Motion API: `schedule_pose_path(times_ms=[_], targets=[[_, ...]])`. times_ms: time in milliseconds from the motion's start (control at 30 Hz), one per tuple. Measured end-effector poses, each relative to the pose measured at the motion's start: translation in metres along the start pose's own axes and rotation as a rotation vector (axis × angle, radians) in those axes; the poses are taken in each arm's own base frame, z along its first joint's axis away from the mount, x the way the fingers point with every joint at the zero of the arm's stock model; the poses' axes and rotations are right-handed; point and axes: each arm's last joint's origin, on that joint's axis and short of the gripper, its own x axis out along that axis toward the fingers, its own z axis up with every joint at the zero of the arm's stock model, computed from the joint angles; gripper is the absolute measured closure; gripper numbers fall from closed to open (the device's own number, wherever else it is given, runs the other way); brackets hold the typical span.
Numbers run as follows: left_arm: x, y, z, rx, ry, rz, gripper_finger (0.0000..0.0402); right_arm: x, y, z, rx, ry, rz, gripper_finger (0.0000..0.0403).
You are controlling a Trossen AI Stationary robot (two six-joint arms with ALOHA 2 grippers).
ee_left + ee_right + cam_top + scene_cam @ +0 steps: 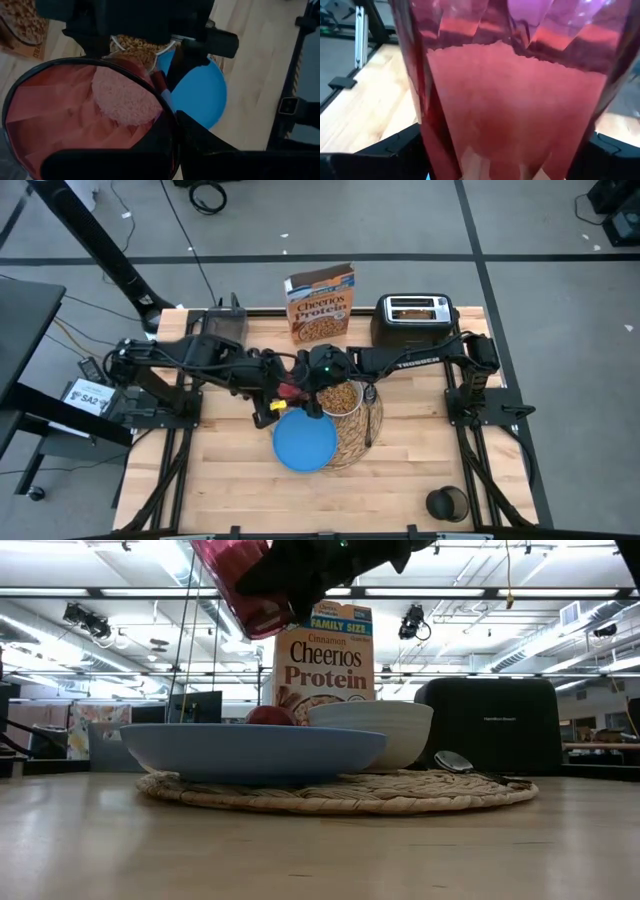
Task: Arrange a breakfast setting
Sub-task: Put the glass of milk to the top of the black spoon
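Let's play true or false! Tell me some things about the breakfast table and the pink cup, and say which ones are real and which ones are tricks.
1. The pink cup is up in the air above the table. True.
2. The blue plate lies on the straw placemat. True.
3. The white bowl is empty. False: it has cereal in it.
4. The Cheerios box is lying flat. False: it stands upright behind the setting.
5. The left gripper is shut on the pink cup's rim. True.
6. The toaster sits on the placemat. False: it stands on the bare table at the back, beside the box.
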Motion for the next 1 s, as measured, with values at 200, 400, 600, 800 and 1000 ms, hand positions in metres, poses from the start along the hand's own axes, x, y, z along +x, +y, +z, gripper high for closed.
schedule_pose_path(times_ms=[200,400,600,800,1000], targets=[[0.016,-0.005,0.005,0.046,0.022,0.012,0.0389,0.000,0.001,-0.008,0.012,0.077,0.008,0.0048],[0.016,-0.006,0.009,0.059,-0.005,-0.006,0.0386,-0.001,0.002,-0.008,0.022,0.086,0.012,0.0055],[0.015,-0.005,0.010,0.047,-0.020,0.001,0.0364,-0.001,0.002,-0.005,0.015,0.066,-0.014,0.0070],[-0.003,-0.006,0.011,0.032,-0.061,-0.031,0.0349,-0.005,0.004,-0.001,0.006,0.047,-0.052,0.0070],[-0.055,0.000,0.007,-0.028,-0.147,-0.106,0.0282,-0.023,0.005,-0.001,0.017,0.081,-0.081,0.0070]])
